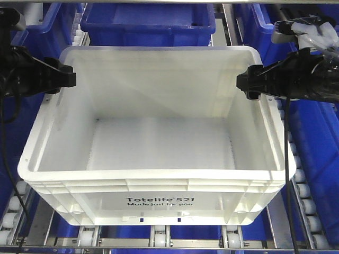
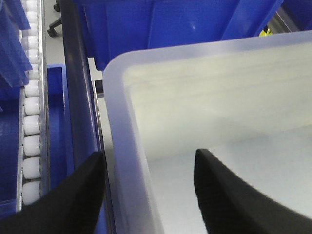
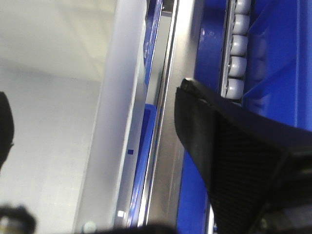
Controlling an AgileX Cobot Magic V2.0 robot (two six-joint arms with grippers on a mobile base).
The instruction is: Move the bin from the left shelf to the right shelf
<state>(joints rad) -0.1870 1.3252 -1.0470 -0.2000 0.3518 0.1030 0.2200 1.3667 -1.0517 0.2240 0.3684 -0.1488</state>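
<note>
Bin (image 1: 159,159) sits on the roller shelf (image 1: 159,237), between the two arms, with its long axis going from left to right. The left gripper (image 2: 146,195) stands open over the left rim: one finger is outside the wall, one inside. The right gripper (image 3: 92,146) is open in the same way over the right rim. Neither seems to press the wall yet. Both arms look equally near. The bin is white, large and empty, with a thick rolled rim, ribbed sides and black print on its front. Blue bins (image 1: 143,24) stand behind it.
</note>
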